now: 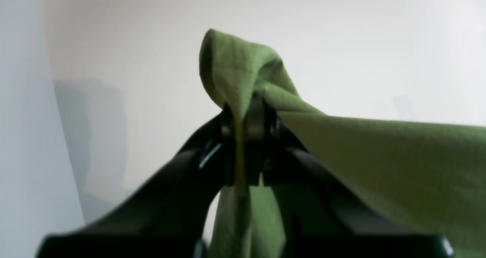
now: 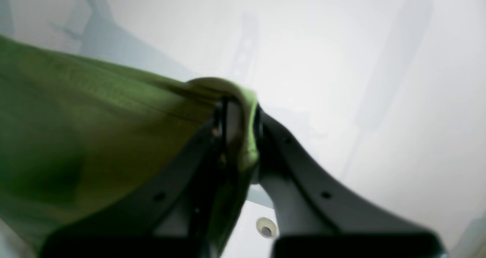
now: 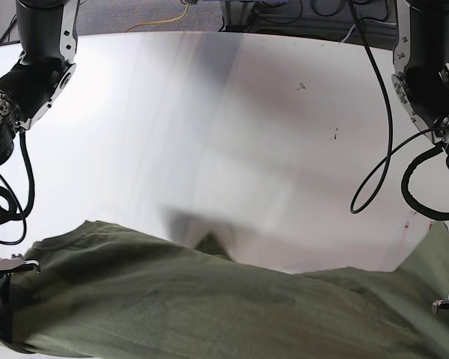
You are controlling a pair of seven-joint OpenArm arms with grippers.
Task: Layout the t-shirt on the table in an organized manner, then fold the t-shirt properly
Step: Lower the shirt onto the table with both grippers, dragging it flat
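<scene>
The olive-green t-shirt (image 3: 209, 307) hangs stretched between both grippers, spanning the bottom of the base view above the white table (image 3: 209, 127). In the left wrist view, my left gripper (image 1: 245, 117) is shut on a bunched corner of the t-shirt (image 1: 379, 155). The cloth pokes up past the fingertips and runs off to the right. My right gripper (image 2: 237, 114) is likewise shut on a fold of the t-shirt (image 2: 95, 129), which spreads away to the left. Most of the shirt's lower part is cut off by the base view's bottom edge.
The right arm (image 3: 37, 67) stands at the base view's left, the left arm (image 3: 426, 67) at its right with black cables (image 3: 374, 149) hanging. A round grommet hole (image 2: 265, 227) shows below the right gripper. Small black specks (image 3: 333, 134) and a red mark (image 3: 408, 224) lie on the table.
</scene>
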